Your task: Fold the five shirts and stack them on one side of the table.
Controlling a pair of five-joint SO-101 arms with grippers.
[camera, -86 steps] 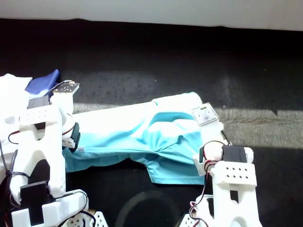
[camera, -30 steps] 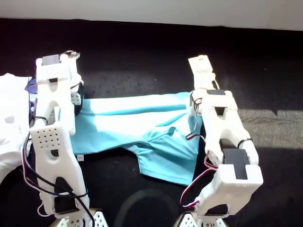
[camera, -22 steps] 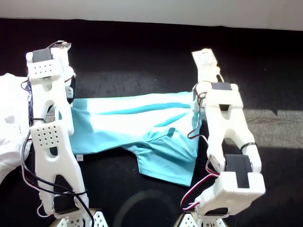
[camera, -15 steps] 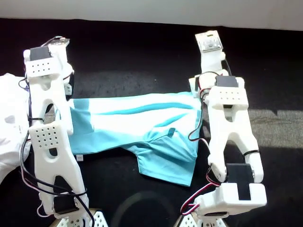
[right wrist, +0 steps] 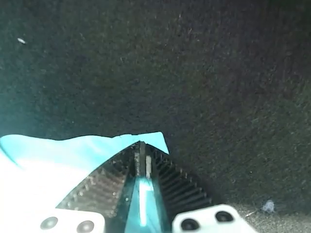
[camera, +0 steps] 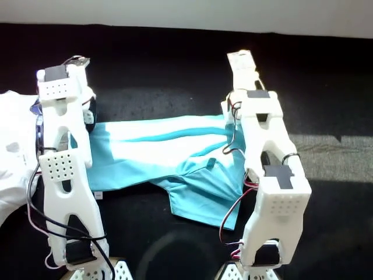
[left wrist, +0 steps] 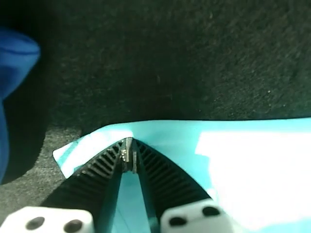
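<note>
A turquoise shirt (camera: 169,154) lies across the middle of the black table, partly folded, with a loose flap hanging toward the near edge. My left gripper (camera: 91,119) is at the shirt's far left corner. In the left wrist view the left gripper (left wrist: 129,156) is shut on the turquoise shirt (left wrist: 233,165) at its edge. My right gripper (camera: 229,114) is at the far right corner. In the right wrist view the right gripper (right wrist: 142,158) is shut on the shirt's corner (right wrist: 73,150).
A heap of white shirts (camera: 13,151) lies at the table's left edge, with a dark blue shirt (left wrist: 12,63) just beyond the left gripper. The black table cloth (camera: 326,105) stretches to the right and behind, up to a white strip (camera: 186,11) at the back.
Both arms have carried the shirt's near edge over to the far side, folding it. In the last half second the right arm swung a little leftward; the left arm barely shifted.
</note>
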